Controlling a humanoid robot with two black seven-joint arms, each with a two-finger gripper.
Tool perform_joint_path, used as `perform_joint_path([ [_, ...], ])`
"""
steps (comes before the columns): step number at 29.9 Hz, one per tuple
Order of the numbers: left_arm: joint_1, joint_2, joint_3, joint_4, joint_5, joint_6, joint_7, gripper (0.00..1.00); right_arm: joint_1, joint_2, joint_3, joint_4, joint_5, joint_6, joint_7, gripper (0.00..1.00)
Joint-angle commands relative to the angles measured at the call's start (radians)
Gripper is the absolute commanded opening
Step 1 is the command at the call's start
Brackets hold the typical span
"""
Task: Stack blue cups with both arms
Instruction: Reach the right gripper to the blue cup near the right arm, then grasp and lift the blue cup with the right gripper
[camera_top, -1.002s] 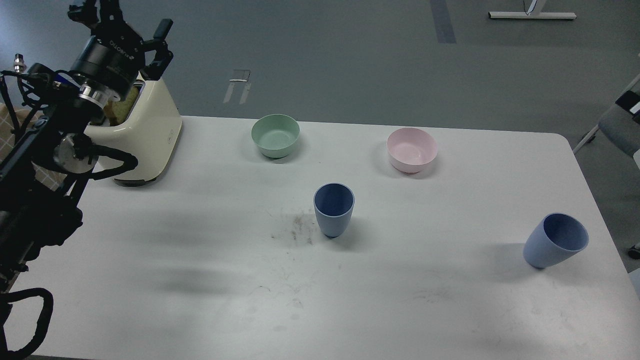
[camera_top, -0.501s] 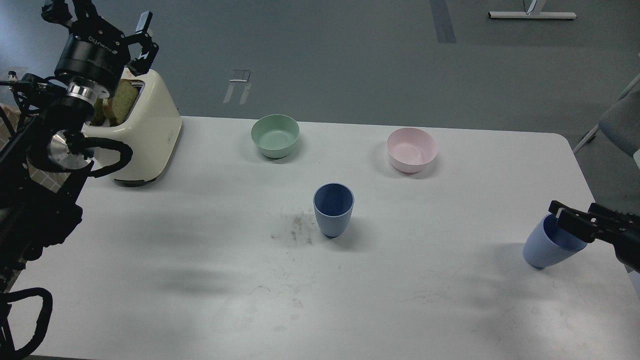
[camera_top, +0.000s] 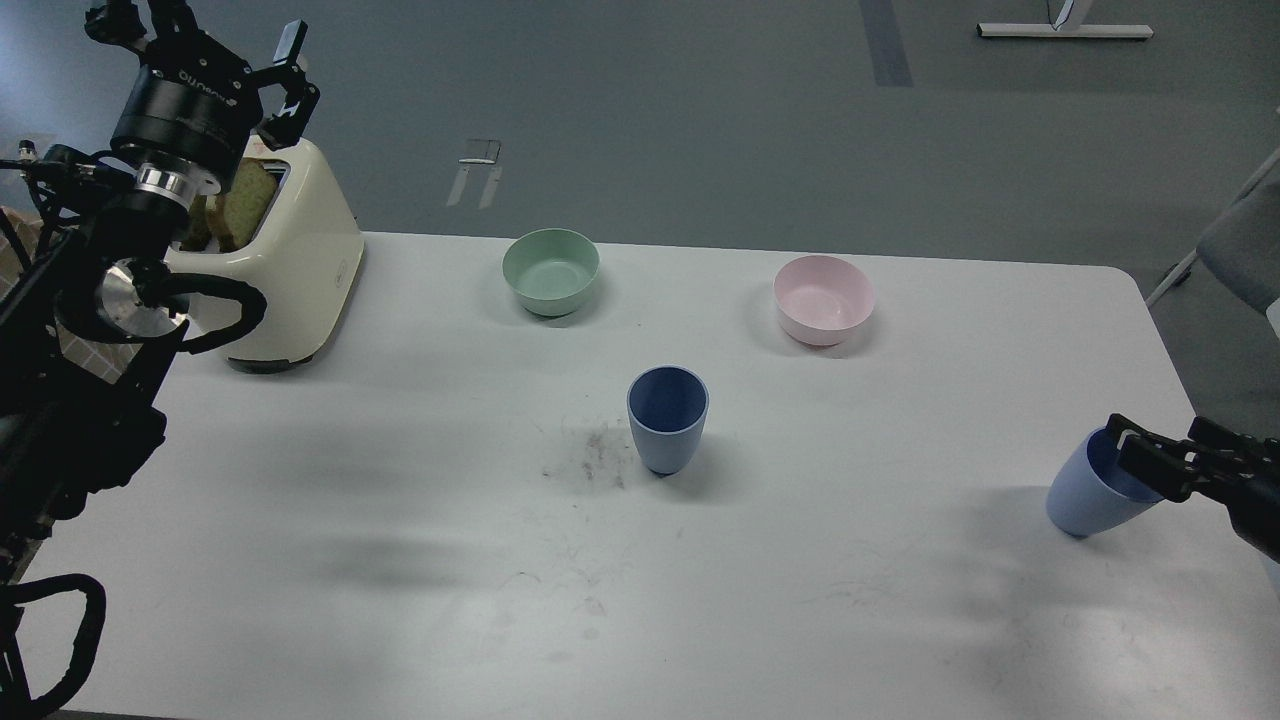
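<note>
One blue cup (camera_top: 667, 418) stands upright at the table's middle, apart from both arms. The second blue cup (camera_top: 1083, 502) stands near the right edge. My right gripper (camera_top: 1156, 447) reaches in from the right and sits at this cup's rim, covering part of the opening. Its fingers look spread, and the cup rests on the table. My left gripper (camera_top: 196, 35) is raised at the far left above the toaster, open and empty, far from both cups.
A cream toaster (camera_top: 290, 275) with bread in its slot stands at the back left, under my left arm. A green bowl (camera_top: 551, 270) and a pink bowl (camera_top: 823, 298) sit at the back of the white table (camera_top: 400, 560). A chair shows beyond the right edge.
My right gripper came into view from the right and settled lower at the right cup's rim. My left gripper shifted slightly to the left over the toaster. Neither cup has moved.
</note>
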Motion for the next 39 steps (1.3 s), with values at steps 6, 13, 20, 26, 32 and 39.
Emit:
perform_joint_path([
  [6, 0.001, 0.002, 0.001, 0.000, 0.001, -0.001, 0.000, 0.98, -0.027, -0.002, -0.006, -0.051, -0.021, -0.006, -0.017, 0.80],
  [13, 0.002, -0.001, 0.003, 0.000, 0.001, -0.004, -0.001, 0.98, -0.033, 0.010, -0.009, -0.048, -0.043, -0.006, -0.018, 0.54],
  [20, 0.005, -0.002, 0.003, 0.000, 0.001, -0.002, -0.003, 0.98, -0.033, 0.013, -0.009, -0.050, -0.043, -0.006, -0.018, 0.41],
  [26, 0.001, -0.004, 0.007, 0.000, 0.001, -0.001, -0.001, 0.98, -0.033, 0.013, -0.009, -0.050, -0.043, -0.006, -0.020, 0.18],
  [32, -0.001, -0.004, 0.010, 0.001, 0.001, 0.001, -0.001, 0.98, -0.033, 0.041, -0.004, -0.050, -0.042, -0.026, -0.018, 0.00],
  [39, -0.001, -0.004, 0.010, 0.001, 0.001, 0.001, -0.001, 0.98, -0.033, 0.043, 0.009, -0.016, -0.029, -0.035, -0.006, 0.00],
])
